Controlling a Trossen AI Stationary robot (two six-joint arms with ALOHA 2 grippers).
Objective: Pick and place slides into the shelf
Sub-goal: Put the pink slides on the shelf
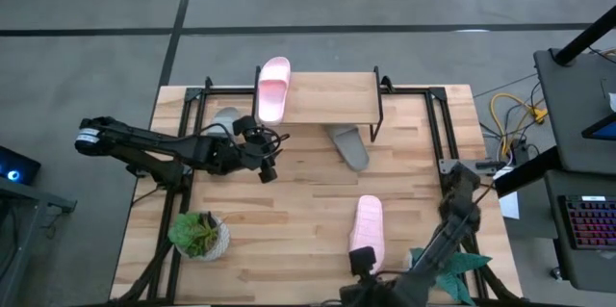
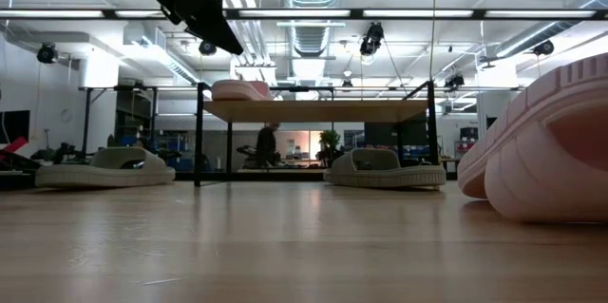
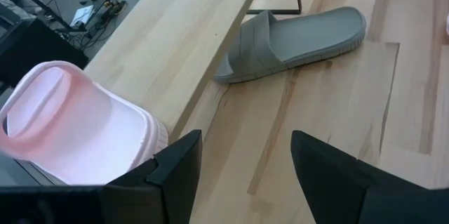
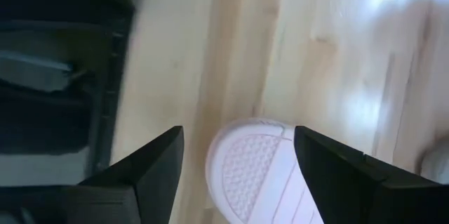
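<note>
One pink slide [image 1: 273, 89] lies on the left end of the shelf [image 1: 332, 98], its sole on the plank. A grey slide [image 1: 227, 117] rests on the table by the shelf's left legs, and a second grey slide [image 1: 348, 145] lies half under its right part. The other pink slide [image 1: 367, 233] lies flat near the table's front. My left gripper [image 1: 268, 158] hangs open in front of the shelf's left end, with nothing between its fingers [image 3: 245, 175]. My right gripper [image 1: 364, 264] is open above that pink slide's near end [image 4: 256, 164], one finger on each side.
A potted plant [image 1: 200, 235] stands at the table's front left. A green cloth lies at the front right beside my right arm. Black frame rails [image 1: 445, 134] run along both table sides. Bare wood [image 1: 289, 201] lies between the shelf and the front pink slide.
</note>
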